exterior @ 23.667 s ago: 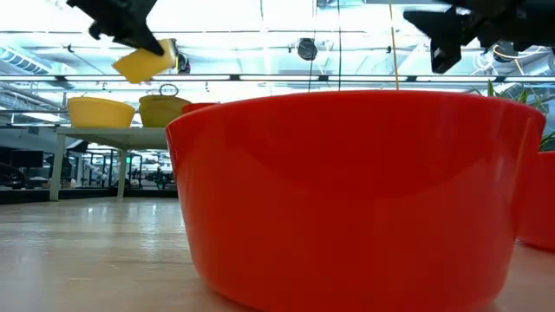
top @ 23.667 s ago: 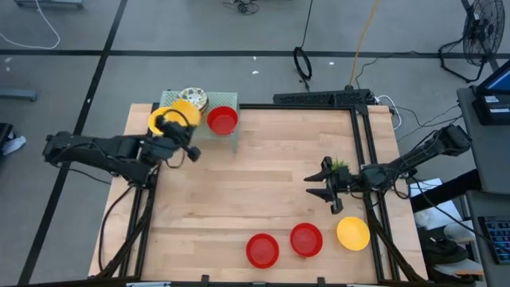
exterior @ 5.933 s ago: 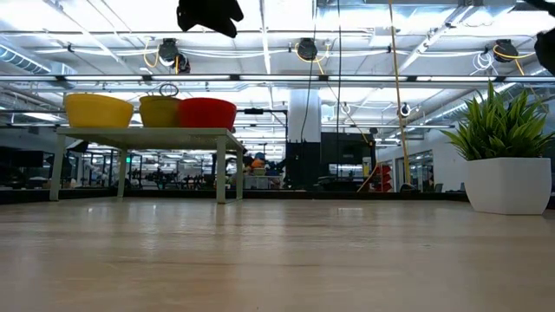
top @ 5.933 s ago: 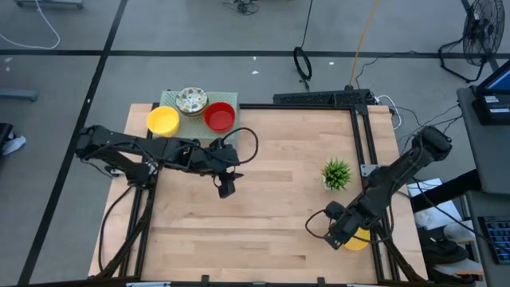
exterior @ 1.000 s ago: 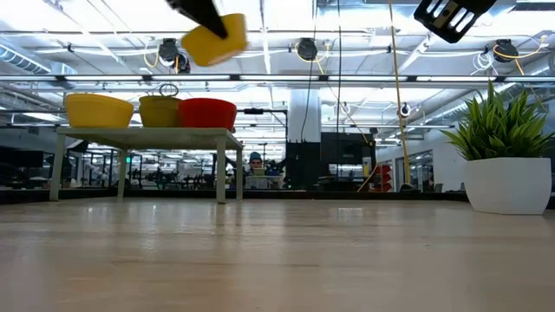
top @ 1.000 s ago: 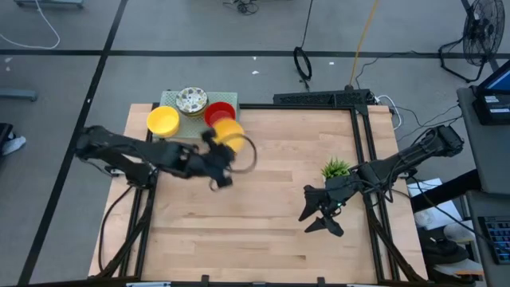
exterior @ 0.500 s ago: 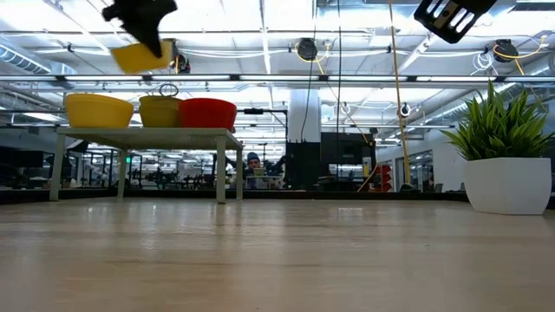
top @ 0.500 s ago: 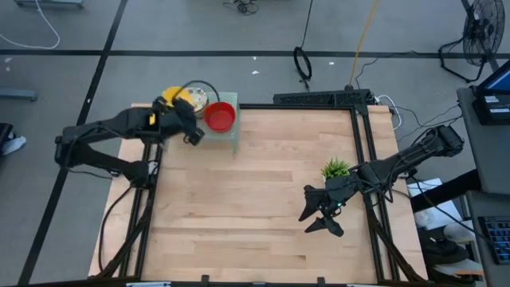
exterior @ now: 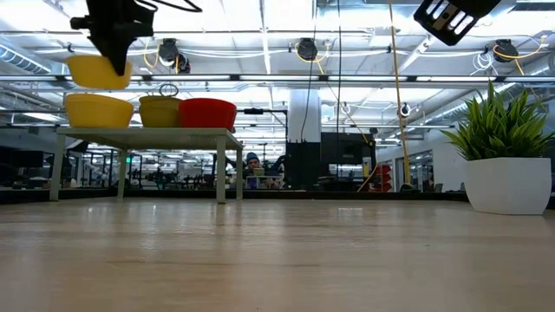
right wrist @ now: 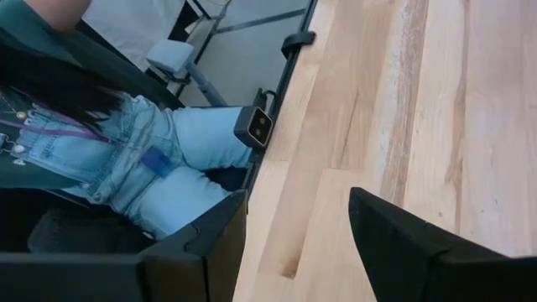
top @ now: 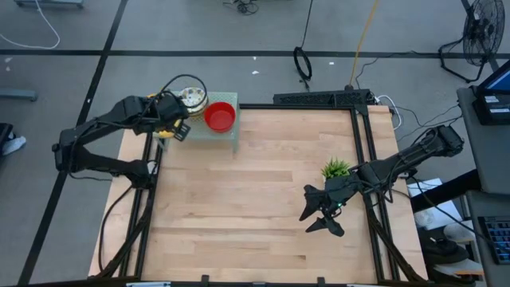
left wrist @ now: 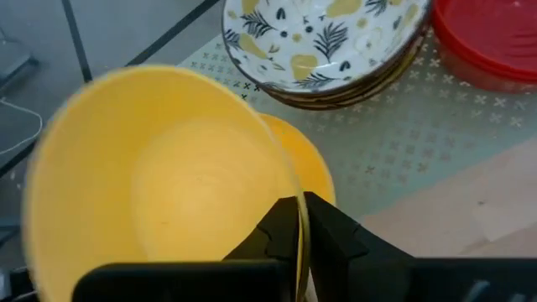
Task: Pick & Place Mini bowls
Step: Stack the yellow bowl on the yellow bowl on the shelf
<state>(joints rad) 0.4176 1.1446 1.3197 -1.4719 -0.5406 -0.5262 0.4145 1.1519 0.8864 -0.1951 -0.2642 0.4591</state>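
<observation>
High view showed the wooden table bare across its middle, so both arms had wide open room there. A low green stand stood at the far left corner, carrying the bowls already delivered. Near the right edge stood a small potted plant, the only obstacle on that side. The right gripper hung above the boards just in front of the plant, its fingers spread and empty. The left gripper pinched the rim of a yellow bowl, one finger inside the wall and one outside, holding it just above another yellow bowl on the stand. Beside that sat the patterned white bowls, stacked, and a red bowl. The held bowl looked light, stiff and smooth, probably plastic, so a rim pinch seemed adequate, though it could slip or tilt. The stand's near edge was close, leaving little margin for setting it down.
</observation>
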